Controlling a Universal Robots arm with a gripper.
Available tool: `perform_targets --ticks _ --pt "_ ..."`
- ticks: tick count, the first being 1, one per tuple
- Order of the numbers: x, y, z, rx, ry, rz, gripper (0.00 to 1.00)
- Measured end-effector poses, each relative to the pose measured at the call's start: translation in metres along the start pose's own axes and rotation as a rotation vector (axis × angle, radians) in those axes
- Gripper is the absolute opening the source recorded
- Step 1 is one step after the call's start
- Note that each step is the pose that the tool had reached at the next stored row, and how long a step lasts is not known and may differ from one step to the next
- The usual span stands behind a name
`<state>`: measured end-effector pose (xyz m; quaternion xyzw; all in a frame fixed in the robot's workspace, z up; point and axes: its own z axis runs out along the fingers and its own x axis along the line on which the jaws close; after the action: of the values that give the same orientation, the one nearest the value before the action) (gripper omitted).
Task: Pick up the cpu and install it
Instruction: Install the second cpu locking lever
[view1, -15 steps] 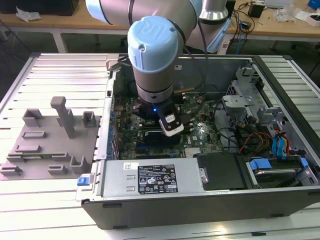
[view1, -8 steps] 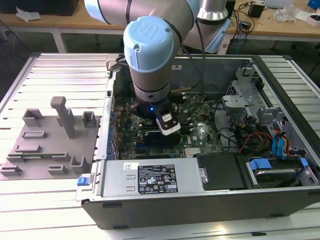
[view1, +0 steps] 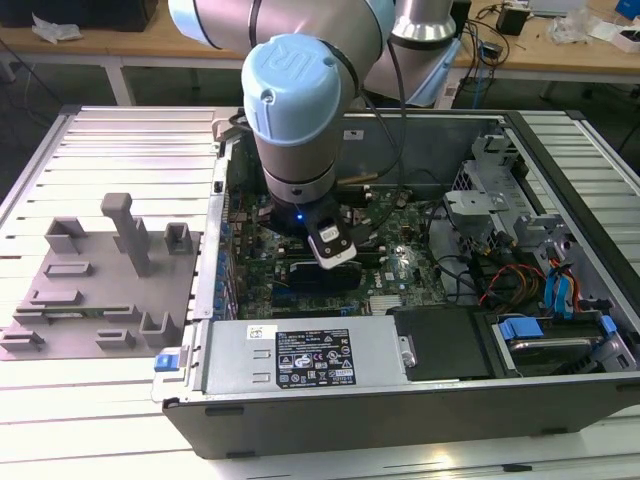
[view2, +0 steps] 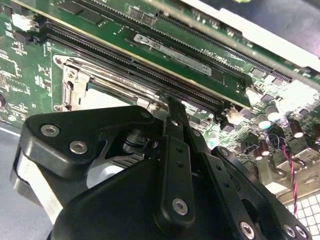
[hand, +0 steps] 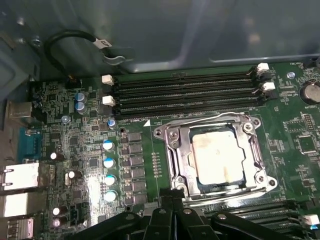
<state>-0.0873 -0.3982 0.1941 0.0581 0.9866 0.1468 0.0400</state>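
A: Grey plastic fixture (view1: 95, 300), item one, is lying at the exterior view's left on the slatted metal surface (view1: 130, 130), with upright blocks standing on it. What is sitting beside it?

B: Item two, the open computer case (view1: 400, 400), is occupying the middle and the exterior view's right. Its green motherboard (view1: 400, 262) is lying flat inside, and the silver power supply (view1: 305, 358) is running along the near wall.

A: And the arm?

B: Item three, the arm (view1: 295, 95), is reaching down into the case over the motherboard. Its black tool (view2: 172, 107) is hanging low above the board; in the second wrist view the two fingers (view2: 176, 125) are standing pressed together, gripping nothing.

A: Location of the cpu?

B: Item four, the cpu (hand: 218, 156), is showing its pale silver top in the first wrist view. It is lying flat inside the metal-framed socket (hand: 175, 150), just beside the row of dark memory slots (hand: 185, 92). The tool is hovering near the socket's edge, apart from the chip.

A: Anything at the far right?

B: Blue-tabbed drive bays (view1: 560, 300) are sitting there with red and orange cables (view1: 510, 275).
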Motion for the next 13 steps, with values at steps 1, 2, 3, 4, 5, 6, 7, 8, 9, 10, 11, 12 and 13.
perform_targets --ticks 1,2,3,4,5,6,7,8,9,10,11,12,13 --pt "0.0004 0.0003 0.0004 0.0000 0.0000 0.000 0.11" --pt "0.0007 0.0009 0.0009 0.0001 0.0000 0.000 0.11" --pt "0.0008 0.0011 0.0011 0.0001 0.0000 0.001 0.11" --pt "0.0008 0.0013 0.0012 0.0001 -0.0001 0.001 0.11" --pt "0.0008 0.0014 0.0013 0.0004 -0.0001 0.001 0.11" --pt "0.0008 0.0015 0.0013 0.0005 -0.0002 0.001 0.11" --pt "0.0009 0.0016 0.0011 0.0006 -0.0003 0.001 0.11" --pt "0.0009 0.0016 0.0010 0.0010 -0.0005 0.001 0.11" --pt "0.0008 0.0016 0.0010 0.0015 -0.0005 0.001 0.11" --pt "0.0008 0.0016 0.0009 0.0023 -0.0005 0.001 0.11" --pt "0.0008 0.0017 0.0009 0.0029 -0.0006 0.001 0.11" --pt "0.0008 0.0016 0.0009 0.0035 -0.0006 0.001 0.11" --pt "0.0008 0.0016 0.0009 0.0038 -0.0006 0.000 0.11"
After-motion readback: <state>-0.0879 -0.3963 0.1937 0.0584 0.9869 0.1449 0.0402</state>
